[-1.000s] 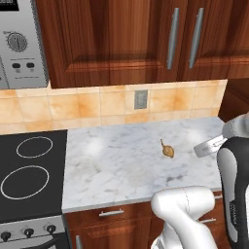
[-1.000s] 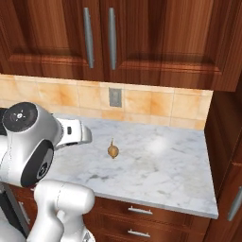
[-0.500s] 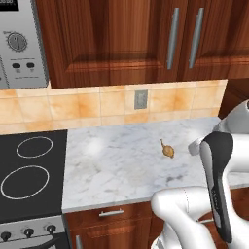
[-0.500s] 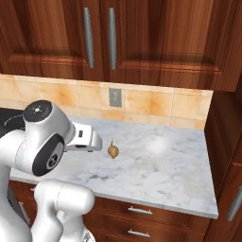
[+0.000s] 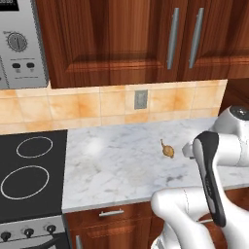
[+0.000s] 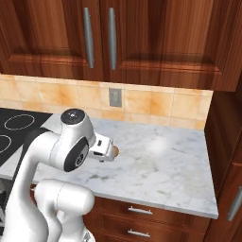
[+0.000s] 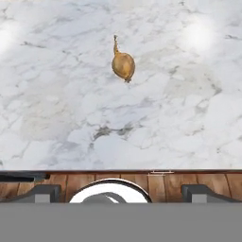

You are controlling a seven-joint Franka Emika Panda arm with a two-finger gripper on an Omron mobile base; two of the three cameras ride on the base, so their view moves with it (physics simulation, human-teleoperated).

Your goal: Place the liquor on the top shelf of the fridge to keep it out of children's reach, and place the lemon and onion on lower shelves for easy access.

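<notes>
The onion, a tan-brown bulb with a thin stem tip, lies alone on the white marble counter. From the left base it sits mid-counter; from the right base only its edge peeks out past the hand. My gripper hovers above the counter's front edge, short of the onion, open with nothing between its widely spread fingertips. The hand hangs just right of the onion in the left base view. The liquor, the lemon and the fridge are out of view.
A black cooktop adjoins the counter on the left, under a microwave. Dark wood upper cabinets hang over a tiled backsplash with an outlet. Drawers run below the counter, and a tall wood panel closes its right end.
The arm has folded and swung its hand closer to the onion, lower over the counter. The onion has stayed in place.
</notes>
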